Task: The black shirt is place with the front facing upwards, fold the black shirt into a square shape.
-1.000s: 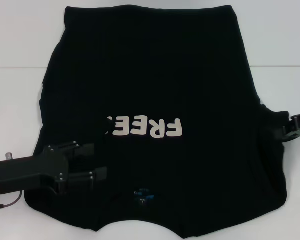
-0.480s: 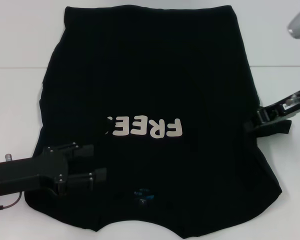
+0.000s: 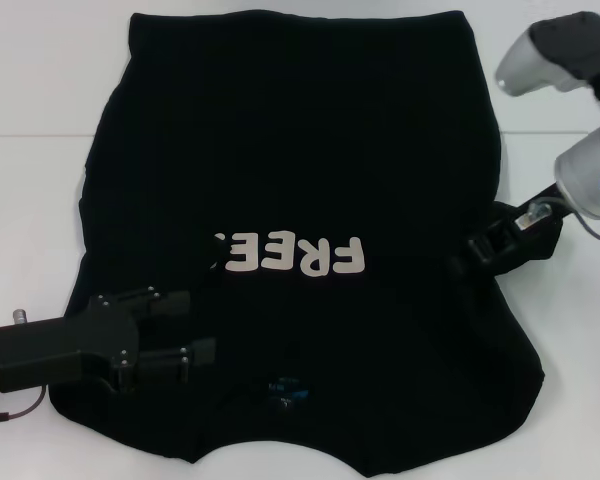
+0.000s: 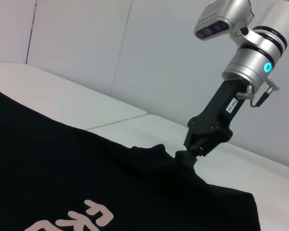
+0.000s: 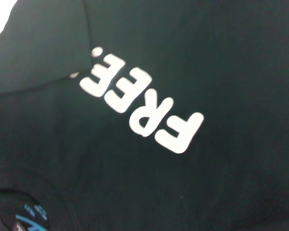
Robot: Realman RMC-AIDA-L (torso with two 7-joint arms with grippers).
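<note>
Midway through the side folds, the right gripper (image 3: 480,248) appears clamped on the right sleeve of the black shirt (image 3: 300,170), carrying it inward; release over the chest comes next. Left gripper (image 3: 185,328) hovers open above folded cloth. White table (image 3: 30,90), pale wall (image 4: 111,48).

desk (image 3: 40,90): white, matte, with a thin seam line across it | wall (image 4: 149,53): plain pale grey panels, vertical joints, behind desk | light: even, soft, no hard shadows
</note>
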